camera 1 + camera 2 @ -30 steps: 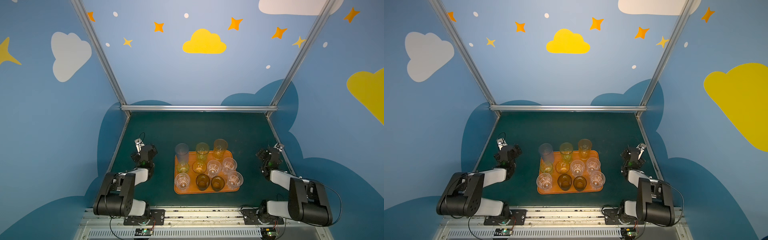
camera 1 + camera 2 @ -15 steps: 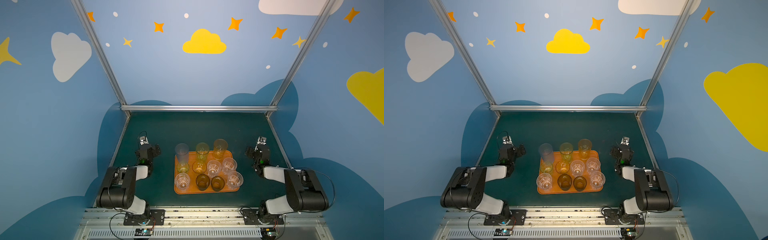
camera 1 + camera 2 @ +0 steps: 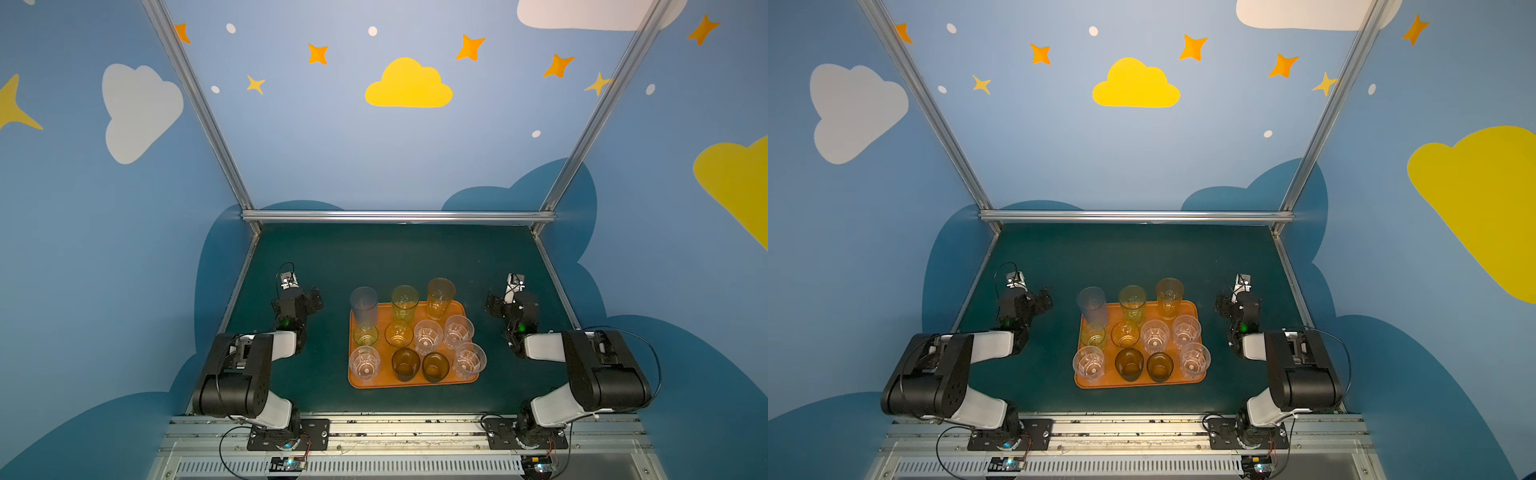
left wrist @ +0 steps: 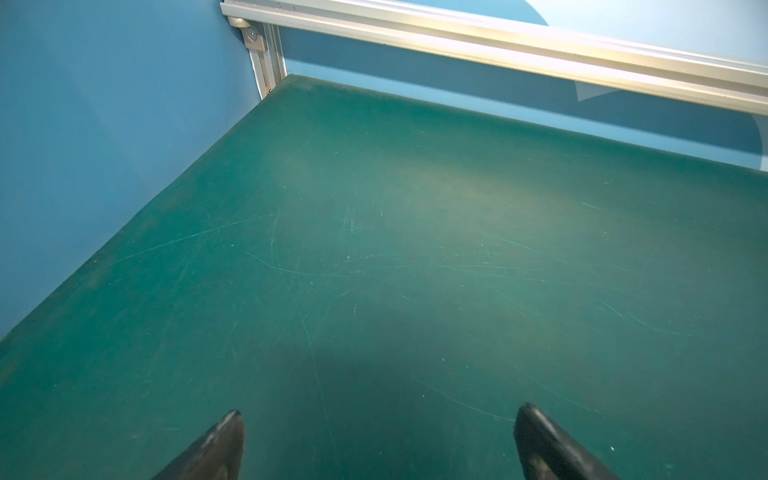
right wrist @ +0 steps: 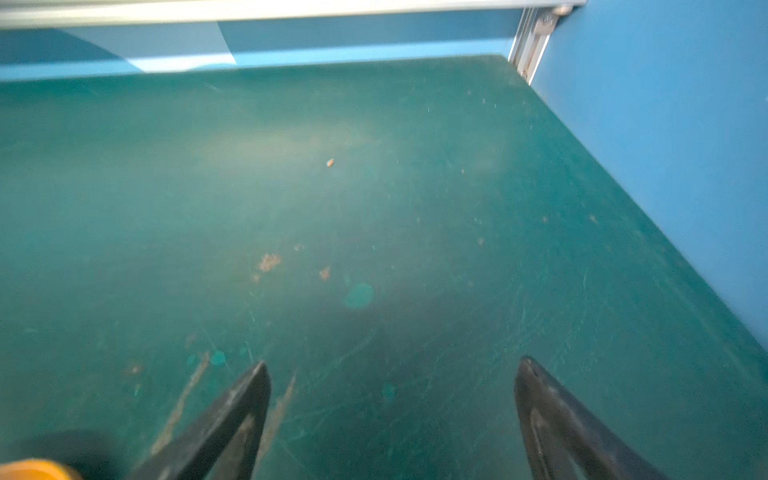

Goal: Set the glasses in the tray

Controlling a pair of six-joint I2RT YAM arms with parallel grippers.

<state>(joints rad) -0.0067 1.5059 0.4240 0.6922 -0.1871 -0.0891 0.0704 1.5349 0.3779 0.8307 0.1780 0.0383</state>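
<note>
sitting near the front middle of the green table (image 3: 374,257) in both top views, the tray (image 3: 415,384) is carrying all eleven of the glasses (image 3: 428,336), every one standing upright inside its rim. three tall ones are lining the far edge, a greyish tall glass (image 3: 363,305) at the left end with a yellow and an amber one beside it. eight short ones are filling the two nearer rows, with two dark brown glasses (image 3: 405,363) standing between clear faceted ones in the nearest row. the left gripper (image 3: 313,299) is hanging over bare table left of the tray, well apart from it, and the right gripper (image 3: 492,305) is doing likewise on the right; neither is touching a glass.

in the left wrist view the left gripper's black fingertips (image 4: 224,436) are standing wide apart with nothing between them, only scratched green surface, the blue wall (image 4: 104,124) and a metal frame rail (image 4: 498,45) showing beyond.

in the right wrist view, which is looking slightly blurred, the right gripper's fingertips are likewise spread and gripping nothing, pointing over stained table toward a corner post (image 5: 530,45). a yellow-orange edge (image 5: 33,469) is peeking in at one corner, too cropped to identify.
</note>
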